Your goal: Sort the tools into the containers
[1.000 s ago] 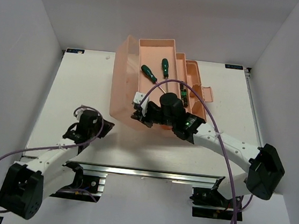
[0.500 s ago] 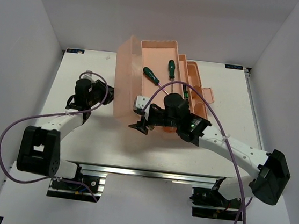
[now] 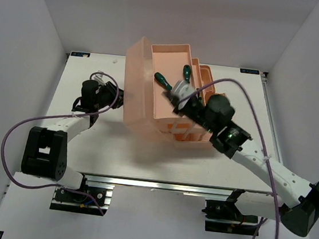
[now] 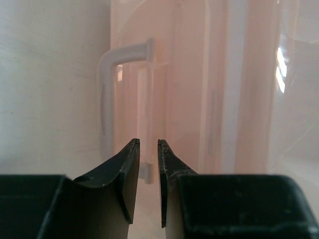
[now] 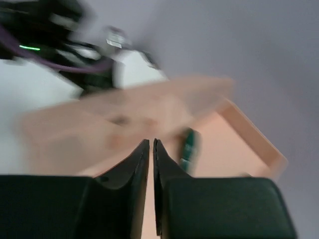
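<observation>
Screwdrivers (image 3: 163, 80) first: two green-handled ones lie loose and apart in the upper tray (image 3: 167, 106) of the pink toolbox (image 3: 187, 141). Any others I can't pick out (the arm covers much of the lower part).

The right end effector (image 3: 174, 95) is over that tray, just beside the nearer screwdriver. Its wrist view is a smear, but the fingers (image 5: 134, 174) sit all but together with nothing between them.

On the other side, the left end effector (image 3: 119, 96) is nosed up to the raised lid (image 3: 134, 82). It points at the white handle (image 4: 107, 74), jaws a narrow slit apart and clamped on nothing I can see.

Trouble spots, as I judge them:
- Fingers this close, coming down on a screwdriver handle, would only shove or roll it, not lift it.
- A nudge from the left against that upright lid could skid the whole box across the counter (image 3: 143, 158). It could also swing the lid down onto the right arm.
- The purple cable (image 3: 233, 82) loops over the stepped trays (image 3: 208, 73) and could catch an edge if that arm draws back.
</observation>
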Available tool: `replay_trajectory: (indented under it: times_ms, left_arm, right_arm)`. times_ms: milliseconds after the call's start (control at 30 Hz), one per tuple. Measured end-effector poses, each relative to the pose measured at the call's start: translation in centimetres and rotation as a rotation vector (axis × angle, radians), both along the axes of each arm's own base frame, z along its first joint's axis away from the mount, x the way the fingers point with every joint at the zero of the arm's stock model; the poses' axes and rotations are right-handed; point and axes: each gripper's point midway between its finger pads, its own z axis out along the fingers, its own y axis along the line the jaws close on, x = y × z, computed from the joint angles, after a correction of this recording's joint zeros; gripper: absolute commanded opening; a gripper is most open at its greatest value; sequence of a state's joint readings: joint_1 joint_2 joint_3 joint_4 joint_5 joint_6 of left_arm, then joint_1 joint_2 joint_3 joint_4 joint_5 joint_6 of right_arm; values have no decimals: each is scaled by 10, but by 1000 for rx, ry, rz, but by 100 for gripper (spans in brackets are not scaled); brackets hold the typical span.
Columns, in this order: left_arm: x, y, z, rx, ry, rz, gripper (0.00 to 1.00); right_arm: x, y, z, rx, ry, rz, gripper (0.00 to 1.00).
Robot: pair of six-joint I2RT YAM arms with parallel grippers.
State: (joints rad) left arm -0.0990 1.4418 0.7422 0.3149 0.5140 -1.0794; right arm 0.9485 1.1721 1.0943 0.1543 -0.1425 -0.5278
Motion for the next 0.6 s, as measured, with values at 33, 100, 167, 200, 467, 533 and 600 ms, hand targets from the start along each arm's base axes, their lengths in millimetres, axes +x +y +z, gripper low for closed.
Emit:
replay_trajectory:
  times_ms: [33,100,167,200,467,533,600]
  left_arm:
    - [2,0,3,0,-6,-3,32]
    - [7,-2,9,-2,-22,-12,32]
    - [13,-4,20,-5,-46,-22,32]
    - [18,-4,25,-6,-59,-24,32]
    - [43,-11,74,-29,-166,-53,32]
    - [46,-19,83,-42,-181,-77,32]
    - [51,-31,89,-53,-190,-107,32]
  right_arm:
    - [21,-15,6,35,23,-82,3]
    - [74,-57,14,89,89,-279,0]
    - [130,-111,17,144,174,-485,0]
    - [158,-144,17,173,212,-588,0]
    - [215,-314,-114,90,628,-1004,0]
    - [193,-318,-162,14,758,-1003,0]
    - [172,-311,-199,-40,860,-970,0]
